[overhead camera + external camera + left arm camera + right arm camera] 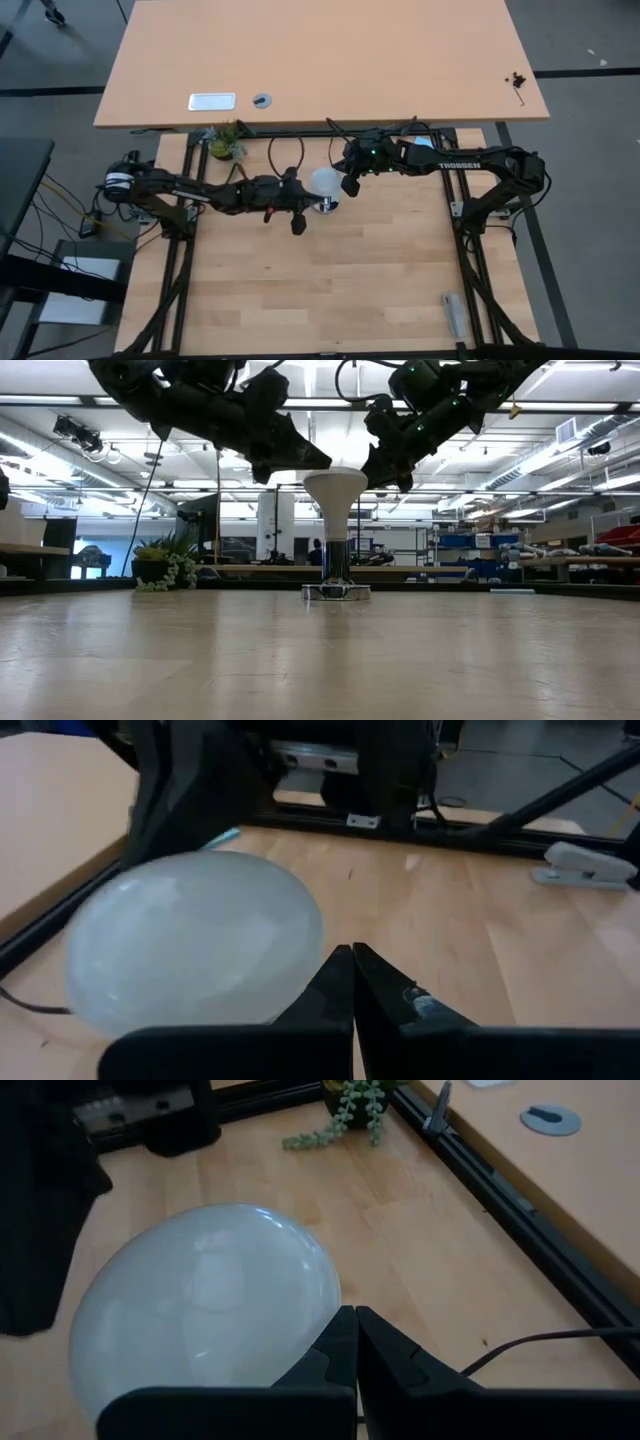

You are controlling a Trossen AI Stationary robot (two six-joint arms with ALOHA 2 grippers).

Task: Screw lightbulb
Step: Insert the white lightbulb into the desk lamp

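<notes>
The white lightbulb (pixel 335 490) stands upright, its silvery screw base (pixel 336 560) set in the round socket disc (pixel 336 592) on the wooden table; from above its globe (pixel 325 183) lies between both arms. My left gripper (pixel 352 960) is shut, level with the globe on its left side (pixel 308 195). My right gripper (pixel 355 1320) is shut, on the globe's right side (pixel 343 178). Both wrist views show the globe (pixel 195 945) (pixel 205 1305) large beside the shut fingertips. My left gripper has its shut fingertips (pixel 340 982) right beside the globe's upper side; whether they touch it I cannot tell. My right gripper likewise has its shut fingertips (pixel 343 1342) at the globe's edge, and I cannot tell whether they touch.
A small potted plant (pixel 225 140) and a loop of black cord (pixel 285 150) lie at the far edge. A grey stapler-like thing (pixel 455 312) lies near the front right. Black frame rails (pixel 465 230) border the table; a light desk (pixel 320 60) stands beyond.
</notes>
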